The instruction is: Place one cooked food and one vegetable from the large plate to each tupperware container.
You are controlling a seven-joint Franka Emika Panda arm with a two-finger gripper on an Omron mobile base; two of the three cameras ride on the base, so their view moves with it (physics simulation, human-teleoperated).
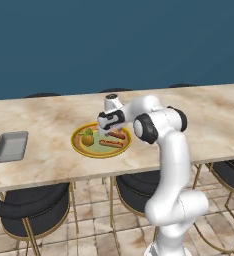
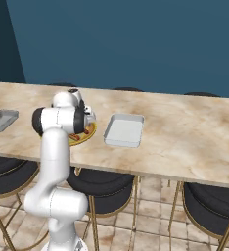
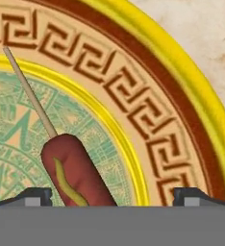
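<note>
The large plate [image 1: 79, 145], with a yellow rim and a patterned green centre, lies on the marble counter. On it are a yellow-green vegetable [image 1: 87, 137] and two reddish sausages on sticks [image 1: 111, 144]. My gripper [image 1: 109, 131] hangs low over the plate's right part. In the hand view the gripper [image 3: 115, 196] is open, and a sausage with a mustard line [image 3: 73, 173] lies between its fingertips [image 3: 35, 195], untouched by either. One tupperware container [image 1: 11, 146] sits at the counter's left end. The other tupperware container [image 2: 124, 130] lies right of the plate [image 2: 88, 133]. Both are empty.
Dark round chairs with gold legs [image 1: 34, 205] stand under the counter's near edge. A dark blue wall rises behind the counter. My own arm [image 2: 57, 122] hides most of the plate in the right base view.
</note>
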